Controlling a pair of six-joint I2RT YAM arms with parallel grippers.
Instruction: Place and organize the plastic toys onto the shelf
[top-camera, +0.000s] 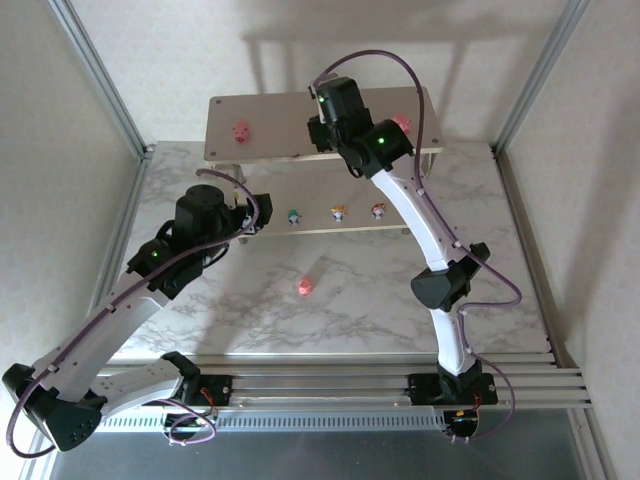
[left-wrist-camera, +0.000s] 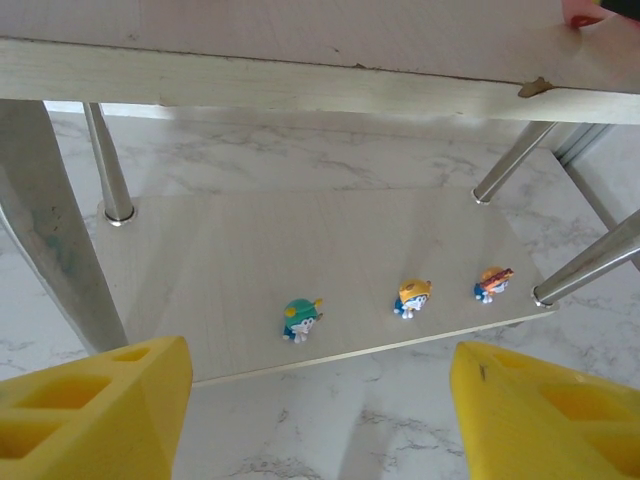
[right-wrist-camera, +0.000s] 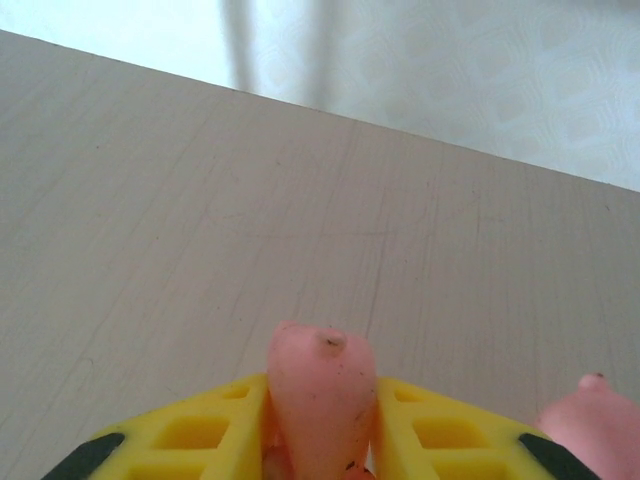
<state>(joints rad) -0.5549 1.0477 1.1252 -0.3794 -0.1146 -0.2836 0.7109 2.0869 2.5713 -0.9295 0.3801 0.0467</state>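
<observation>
My right end effector (right-wrist-camera: 320, 412), clamped on a pink pig (right-wrist-camera: 320, 370), hangs just above the top board of the shelf (right-wrist-camera: 200, 220); left end effector (left-wrist-camera: 318, 400) wide.

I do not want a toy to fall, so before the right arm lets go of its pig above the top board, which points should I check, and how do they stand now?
1. Right gripper shut on the held pig: ok.
2. Bare top board ahead of it: ok.
3. Held pig resting on that board: cannot tell.
4. Room to open beside the neighbour pig: cannot tell, it sits close.
5. Left gripper open, down by the lower board, out of the way: ok.
6. All toys shelved: not ok, a loose pig lies on the table.
</observation>
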